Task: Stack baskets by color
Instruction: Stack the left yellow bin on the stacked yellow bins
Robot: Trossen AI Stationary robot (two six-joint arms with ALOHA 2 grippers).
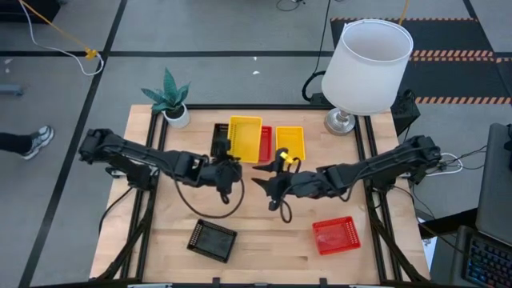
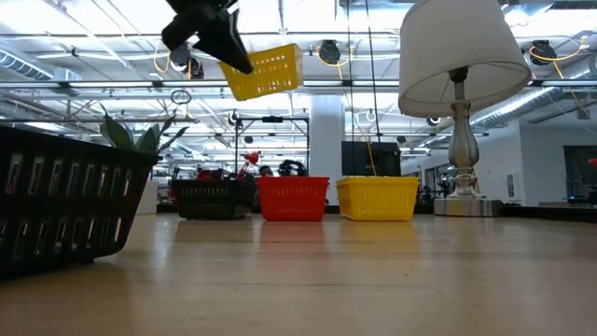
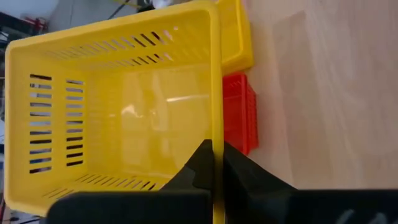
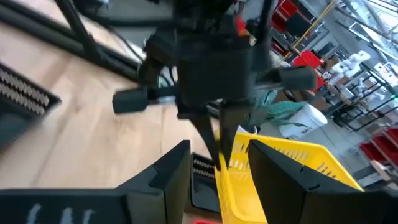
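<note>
Left gripper (image 1: 230,152) is clamped on the rim of a yellow basket (image 1: 245,138), carrying it up off the table. The other yellow basket (image 1: 290,142) sits on the table just beyond it toward the right arm, so that's probably the drop spot. Right gripper (image 1: 280,166) hangs open beside it, holding nothing.

Yellow basket (image 1: 245,138), slotted sides, raised off the table and slightly tilted, near 12 o'clock, partly over a red basket (image 1: 265,144). Second yellow basket (image 1: 290,142) upright just beside the red one, toward 1 o'clock. Black basket (image 1: 220,136) at 11 o'clock; another black basket (image 1: 212,240) at 7 o'clock; another red basket (image 1: 336,235) at 5 o'clock.
</note>
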